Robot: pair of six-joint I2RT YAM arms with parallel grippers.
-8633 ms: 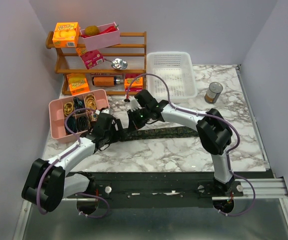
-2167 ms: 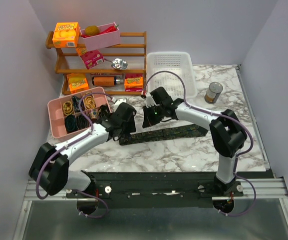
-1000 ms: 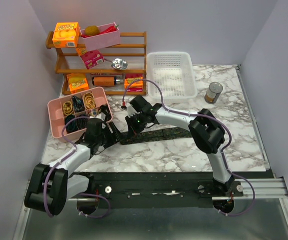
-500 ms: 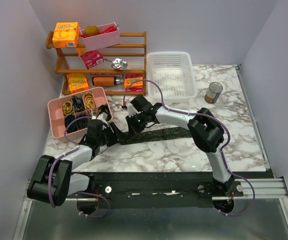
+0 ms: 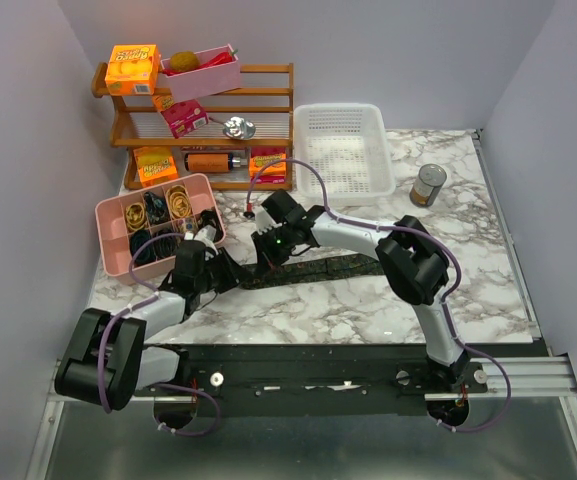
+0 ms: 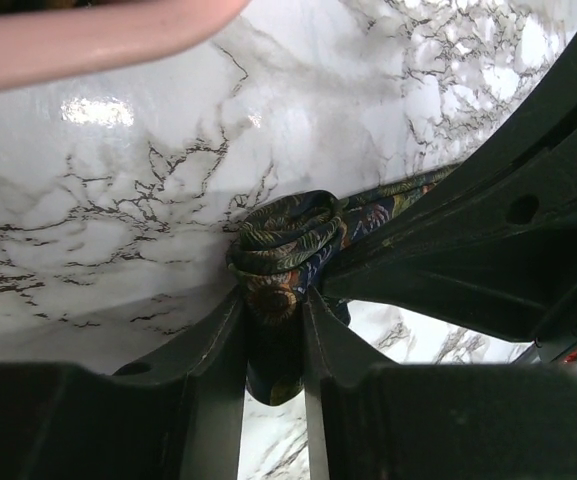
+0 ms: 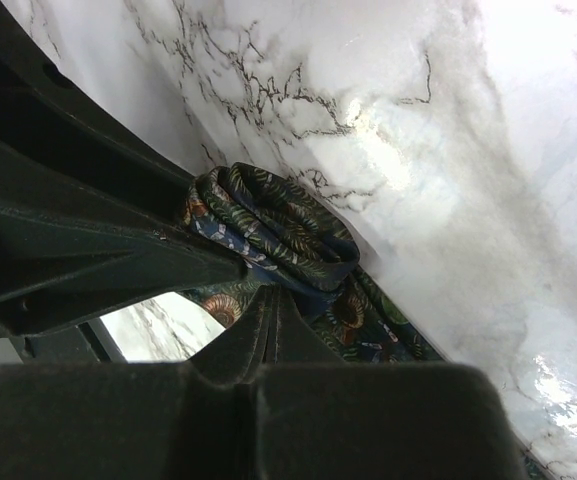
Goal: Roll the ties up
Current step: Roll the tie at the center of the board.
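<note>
The tie (image 6: 286, 232) lies on the marble tabletop (image 5: 358, 312), its coiled end grasped by the left end effector (image 6: 273, 300), while the right end effector (image 7: 268, 298) (fingers clenched together) touches that coil.

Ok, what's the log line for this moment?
stage: rolling, partly done | tie: one end coiled, rest flat | left gripper: shut on coil | right gripper: shut, tips at coil

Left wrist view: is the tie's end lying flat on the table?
No, the tie is coiled into a roll, pinched by the left gripper.
</note>
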